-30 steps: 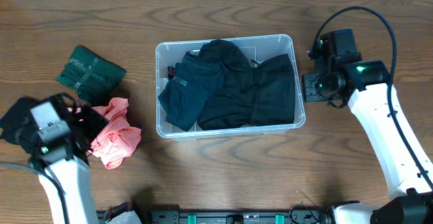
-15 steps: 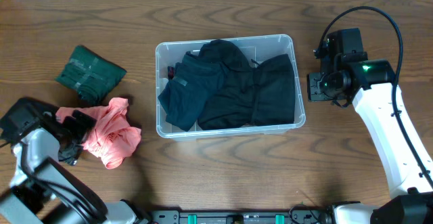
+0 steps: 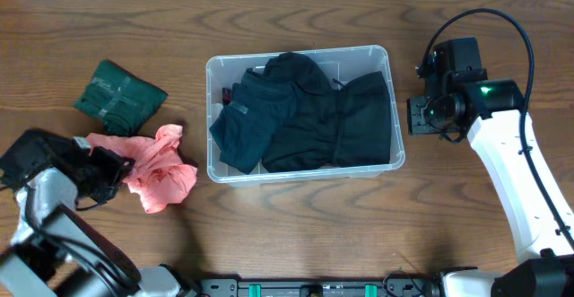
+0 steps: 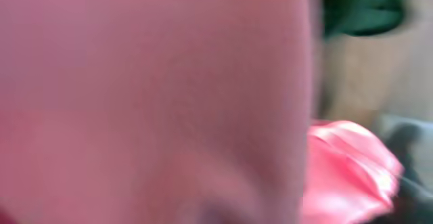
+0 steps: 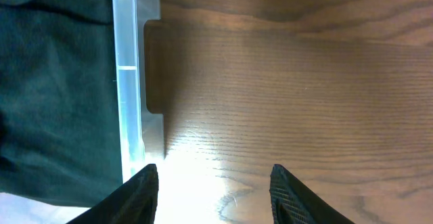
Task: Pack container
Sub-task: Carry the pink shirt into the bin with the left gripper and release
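The container (image 3: 395,164) sits mid-table, filled with dark garments (image 3: 314,117). Just right of its rim, the right gripper (image 5: 213,190) hangs over the bare wooden table (image 5: 304,82), its fingers spread apart and holding nothing. At the near left, the left gripper (image 3: 106,170) meets the edge of a pink cloth (image 3: 157,167). The cloth fills the blurred left wrist view, so its grip cannot be judged. A folded green cloth (image 3: 119,95) lies farther back, apart from both.
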Controlling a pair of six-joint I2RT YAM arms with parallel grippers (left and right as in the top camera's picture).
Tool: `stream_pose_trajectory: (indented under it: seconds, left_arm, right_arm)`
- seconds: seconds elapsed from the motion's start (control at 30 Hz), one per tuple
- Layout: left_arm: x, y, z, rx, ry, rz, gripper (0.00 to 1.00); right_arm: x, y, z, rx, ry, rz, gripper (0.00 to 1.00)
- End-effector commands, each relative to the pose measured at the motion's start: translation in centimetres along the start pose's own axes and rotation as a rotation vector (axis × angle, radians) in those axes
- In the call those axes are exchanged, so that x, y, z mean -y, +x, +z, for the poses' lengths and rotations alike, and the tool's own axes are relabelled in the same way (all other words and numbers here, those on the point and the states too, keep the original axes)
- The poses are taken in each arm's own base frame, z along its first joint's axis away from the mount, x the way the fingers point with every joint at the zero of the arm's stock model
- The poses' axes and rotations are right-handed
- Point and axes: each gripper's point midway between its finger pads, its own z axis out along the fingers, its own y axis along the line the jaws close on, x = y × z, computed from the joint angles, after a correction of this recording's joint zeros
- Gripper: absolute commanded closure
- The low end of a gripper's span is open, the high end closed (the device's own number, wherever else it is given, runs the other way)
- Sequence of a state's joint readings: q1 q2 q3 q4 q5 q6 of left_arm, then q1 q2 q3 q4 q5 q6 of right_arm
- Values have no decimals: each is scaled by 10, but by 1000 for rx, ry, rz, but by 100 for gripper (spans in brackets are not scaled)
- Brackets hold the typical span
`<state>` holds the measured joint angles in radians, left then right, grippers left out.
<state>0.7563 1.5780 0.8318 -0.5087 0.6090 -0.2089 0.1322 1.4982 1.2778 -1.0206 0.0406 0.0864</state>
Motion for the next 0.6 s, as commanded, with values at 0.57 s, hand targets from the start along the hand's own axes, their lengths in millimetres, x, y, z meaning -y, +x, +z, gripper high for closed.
stream_pose_trajectory:
  seconds: [0.57]
  left_arm:
    - [265,111,-155,85,573,902,94]
  right_arm:
    - [54,-14,-25,125,177,333,56]
